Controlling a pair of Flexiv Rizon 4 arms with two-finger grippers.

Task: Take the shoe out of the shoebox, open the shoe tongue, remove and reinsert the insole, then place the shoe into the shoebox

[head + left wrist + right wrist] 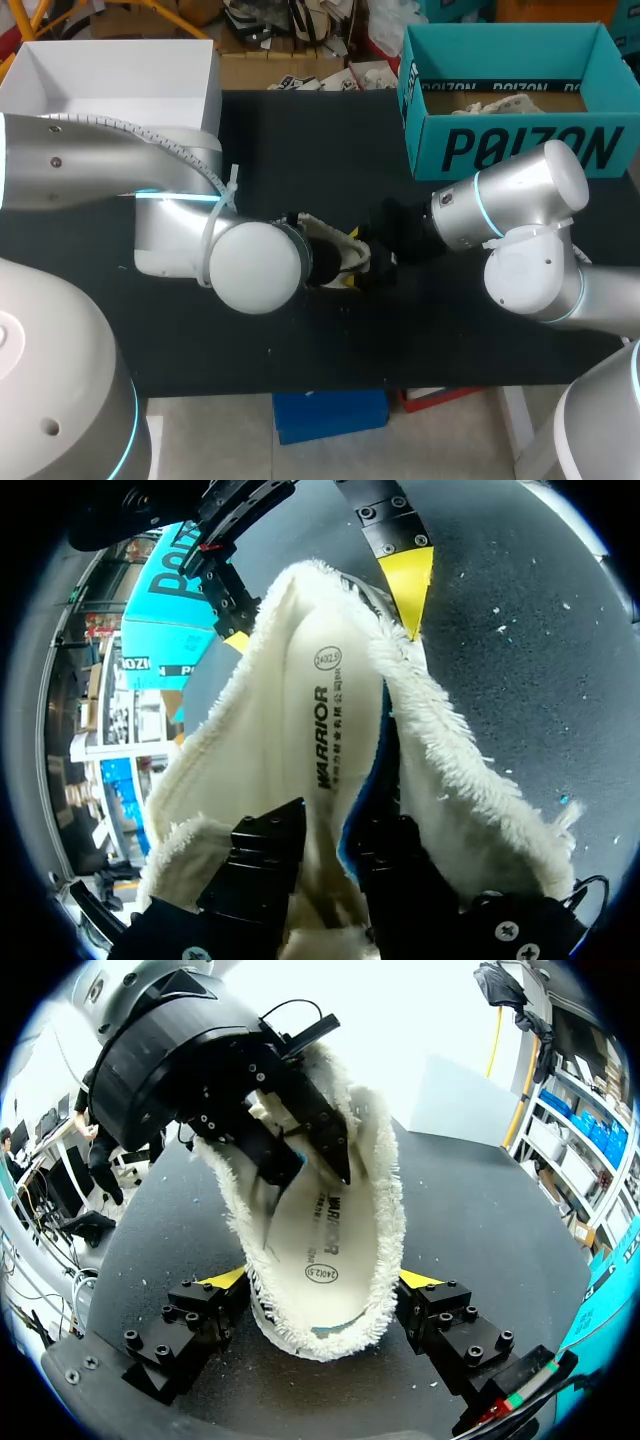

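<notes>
Left hand (330,832) is reaching down into the shoe (385,1200) and seems to be pinching the insole (320,705), one finger on its white face and the other on its blue underside. Right hand (325,1282) is standing wide, clamping the shoe's end from both sides. It is holding the shoe over the middle of the black surface (300,140), well apart from the teal shoebox (520,145).

Likely trouble: the insole is sitting tilted, so pushing on risks creasing it or leaving an edge riding up the fleece. A hard push could also be dragging the shoe out of that wide grip.

The shoe is flaring open, showing thick cream fleece lining and a striped outer side.
</notes>
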